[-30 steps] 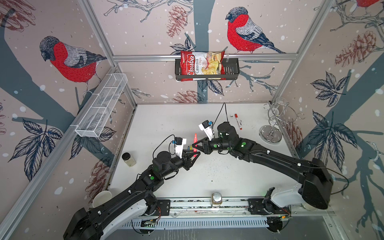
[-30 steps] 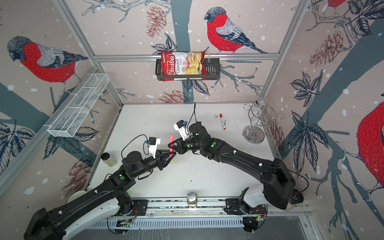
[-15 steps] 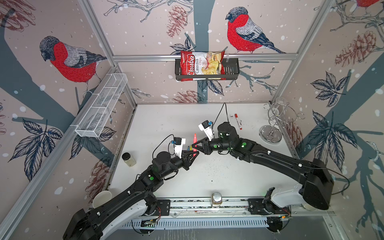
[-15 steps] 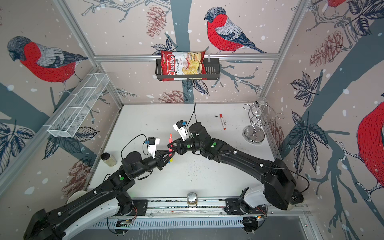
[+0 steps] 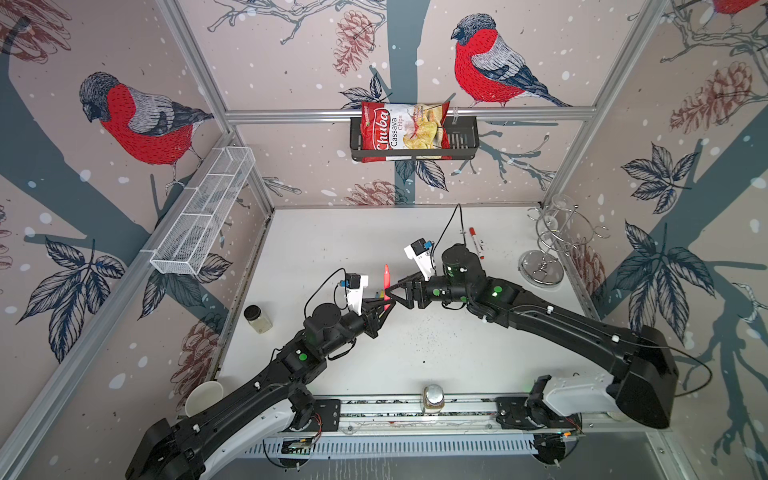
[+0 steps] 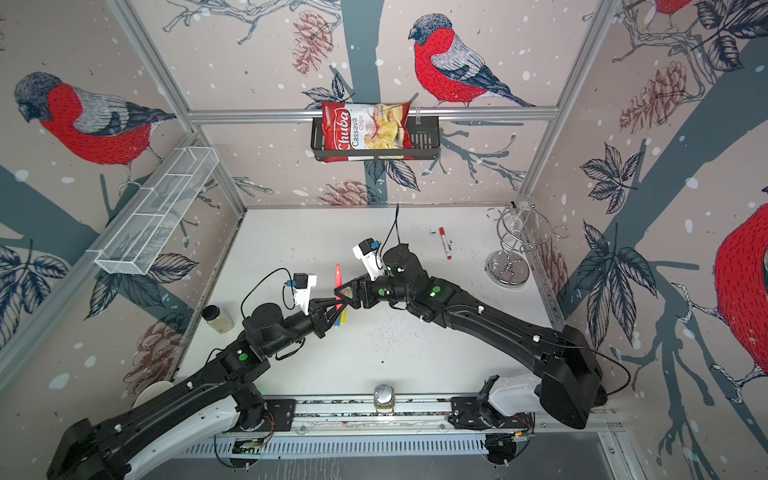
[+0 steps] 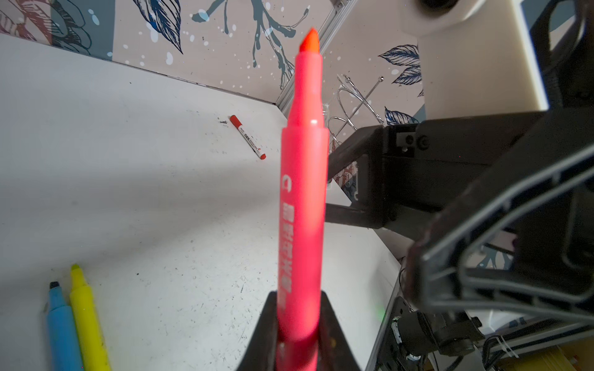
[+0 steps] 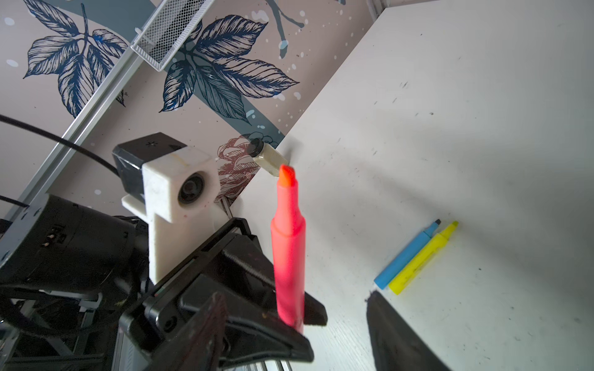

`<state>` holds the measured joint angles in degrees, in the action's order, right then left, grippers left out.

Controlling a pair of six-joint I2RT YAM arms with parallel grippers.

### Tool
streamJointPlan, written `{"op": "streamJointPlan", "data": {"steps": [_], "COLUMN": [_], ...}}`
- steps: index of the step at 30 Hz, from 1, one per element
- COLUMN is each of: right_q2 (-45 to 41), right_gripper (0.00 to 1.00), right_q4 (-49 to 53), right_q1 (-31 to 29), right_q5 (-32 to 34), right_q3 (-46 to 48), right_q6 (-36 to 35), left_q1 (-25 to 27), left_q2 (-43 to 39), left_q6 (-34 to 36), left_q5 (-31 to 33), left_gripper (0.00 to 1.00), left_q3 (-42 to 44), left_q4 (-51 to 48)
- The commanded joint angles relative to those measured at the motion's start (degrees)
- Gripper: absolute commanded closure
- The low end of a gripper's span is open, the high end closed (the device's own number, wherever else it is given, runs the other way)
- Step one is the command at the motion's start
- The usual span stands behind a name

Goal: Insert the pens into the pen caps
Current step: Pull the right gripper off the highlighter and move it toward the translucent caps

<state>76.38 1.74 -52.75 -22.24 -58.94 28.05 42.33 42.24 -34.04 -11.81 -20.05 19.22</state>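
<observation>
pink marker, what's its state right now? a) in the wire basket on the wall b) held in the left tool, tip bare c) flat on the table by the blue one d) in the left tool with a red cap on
b: the left tool is shut on the lower end of the pink marker, whose orange tip sticks out uncovered.

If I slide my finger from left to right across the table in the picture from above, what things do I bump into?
In a top view: paper cup → small jar → pink pen → front jar → white marker → wire stand.
</observation>
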Motion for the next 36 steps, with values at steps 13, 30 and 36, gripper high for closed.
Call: {"op": "streamJointPlan", "data": {"steps": [13, 30, 36], "right_q2": [-12.8, -10.58, -7.29], "right_gripper": [0.2, 0.21, 0.22], "right_q4": [7.04, 22.49, 23.85], "right_q1": [8.81, 25.44, 31.3], "right_q5": [10.91, 29.11, 34.36], "right_q3": [8.66, 13.57, 15.9], "right_q6": [1.21, 1.4, 1.63], "left_q1": [-0.05, -0.05, -0.07], "left_q2": [-0.85, -0.66, -1.68], "left_q6": [1.74, 2.26, 2.36], "left_q5": [2.45, 2.52, 2.75], "left_gripper": [1.0, 1.0, 1.0], "left_q3": [1.78, 1.95, 2.07], "left_q4": [2.09, 1.78, 0.96]}}
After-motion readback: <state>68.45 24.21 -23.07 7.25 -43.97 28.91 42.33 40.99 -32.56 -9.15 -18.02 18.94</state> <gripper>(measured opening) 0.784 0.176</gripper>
